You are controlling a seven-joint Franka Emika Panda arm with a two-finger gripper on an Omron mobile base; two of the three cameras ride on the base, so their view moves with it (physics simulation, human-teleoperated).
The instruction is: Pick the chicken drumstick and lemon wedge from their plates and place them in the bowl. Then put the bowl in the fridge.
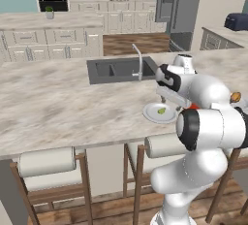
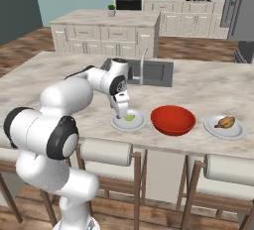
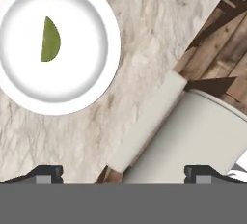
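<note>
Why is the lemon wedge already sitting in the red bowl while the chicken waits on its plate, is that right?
Not quite. The lemon wedge lies on its own white plate, left of the empty red bowl, as the right base view shows. The chicken does wait on its plate.

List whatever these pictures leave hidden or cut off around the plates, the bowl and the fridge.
- Glossy red round bowl: left base view, nearly all behind the white arm.
- Golden-brown chicken drumstick: left base view, its plate behind the arm.
- Tall grey metallic fridge: right base view, cut by the right edge.
- Hand: hand view, only the fingertips rise into view.
</note>
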